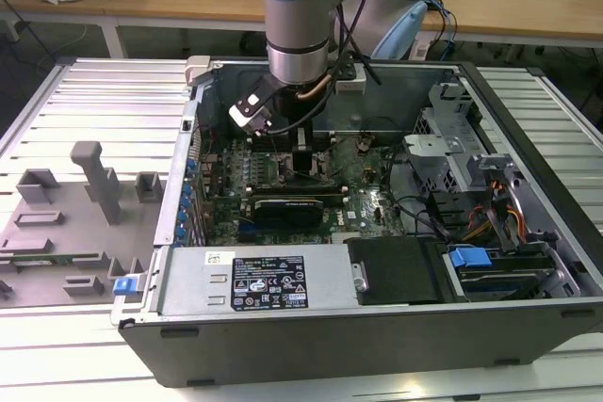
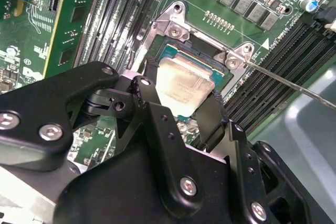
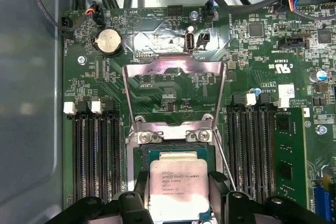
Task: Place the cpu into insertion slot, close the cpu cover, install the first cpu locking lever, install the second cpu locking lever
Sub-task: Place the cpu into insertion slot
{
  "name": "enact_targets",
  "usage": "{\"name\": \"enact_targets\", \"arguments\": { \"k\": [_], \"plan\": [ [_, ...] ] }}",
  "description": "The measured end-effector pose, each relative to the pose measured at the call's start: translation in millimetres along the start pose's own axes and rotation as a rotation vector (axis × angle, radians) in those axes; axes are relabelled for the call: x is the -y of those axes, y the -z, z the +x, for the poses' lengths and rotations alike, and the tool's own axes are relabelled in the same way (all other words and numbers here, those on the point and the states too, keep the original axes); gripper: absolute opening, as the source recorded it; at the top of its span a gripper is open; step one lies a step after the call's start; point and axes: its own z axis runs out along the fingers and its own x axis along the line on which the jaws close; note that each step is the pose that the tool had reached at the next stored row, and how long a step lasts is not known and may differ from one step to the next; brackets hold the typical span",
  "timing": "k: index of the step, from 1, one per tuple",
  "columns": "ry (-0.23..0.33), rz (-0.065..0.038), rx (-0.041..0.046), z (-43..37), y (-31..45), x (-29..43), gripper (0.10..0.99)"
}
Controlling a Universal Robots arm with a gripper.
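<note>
Pinching the chip (image 3: 179,182) by opposite edges with the gripper (image 3: 179,195) spread just chip-wide, level for a square fit at the socket (image 3: 136,153) directly beneath, clear of the cover (image 3: 173,68) swung open beyond.

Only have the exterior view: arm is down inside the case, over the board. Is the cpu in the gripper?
Observer: Yes. In both wrist views the gripper is shut on the cpu, with one finger on each of two opposite sides.
Operator: Where over the board?
Observer: Right at the insertion slot. I cannot tell whether it is fully seated.
Operator: Anything closed over it yet?
Observer: No. In the first wrist view the cpu cover stands open, swung back off the slot.
</note>
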Motion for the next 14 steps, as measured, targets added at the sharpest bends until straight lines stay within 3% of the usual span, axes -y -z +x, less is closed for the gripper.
{"name": "enact_targets", "arguments": {
  "k": [14],
  "plan": [
    [0.000, 0.000, -0.0001, 3.5, -3.1, -0.4, 0.541]
  ]
}}
